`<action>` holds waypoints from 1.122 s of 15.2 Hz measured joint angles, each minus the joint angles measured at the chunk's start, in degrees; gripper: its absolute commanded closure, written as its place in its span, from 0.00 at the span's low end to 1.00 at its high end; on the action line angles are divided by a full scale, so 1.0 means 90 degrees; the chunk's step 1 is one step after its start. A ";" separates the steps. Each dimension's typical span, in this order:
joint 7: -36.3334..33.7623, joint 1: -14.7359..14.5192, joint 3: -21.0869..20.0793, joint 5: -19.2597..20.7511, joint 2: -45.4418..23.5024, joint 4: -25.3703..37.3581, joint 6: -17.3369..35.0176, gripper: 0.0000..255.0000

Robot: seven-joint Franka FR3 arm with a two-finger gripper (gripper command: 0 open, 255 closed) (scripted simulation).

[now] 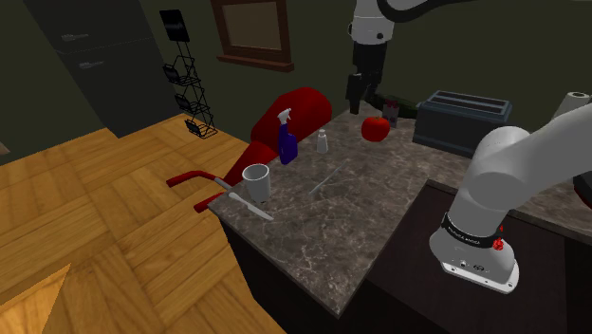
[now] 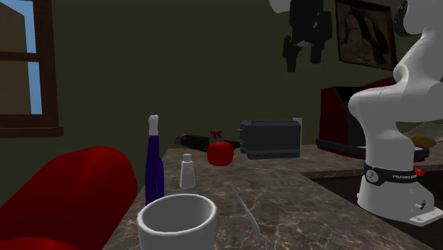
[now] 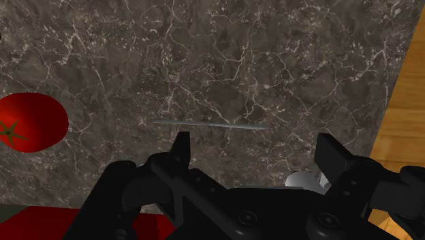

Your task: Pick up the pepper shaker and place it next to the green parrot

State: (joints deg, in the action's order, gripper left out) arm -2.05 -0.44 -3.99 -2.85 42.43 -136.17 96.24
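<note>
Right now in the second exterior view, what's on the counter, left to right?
blue spray bottle → white shaker → red tomato → dark toaster. The white cup and thin rod are skipped because they overlap others in left-to-right position.

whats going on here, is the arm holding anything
No. The white Franka arm has its gripper open and empty, high above the dark marble counter. The small pale pepper shaker stands untouched on the counter, between a blue spray bottle and a red tomato. A toaster, a white cup and a thin rod are on the counter too. The pickup has not started, and I cannot make out a green parrot.
</note>
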 measured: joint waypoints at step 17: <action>0.1530 0.0379 0.1134 0.0162 -0.2932 0.0653 0.2131 0.00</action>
State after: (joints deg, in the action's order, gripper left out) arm 11.72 2.97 6.21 -1.39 16.05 -130.29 115.42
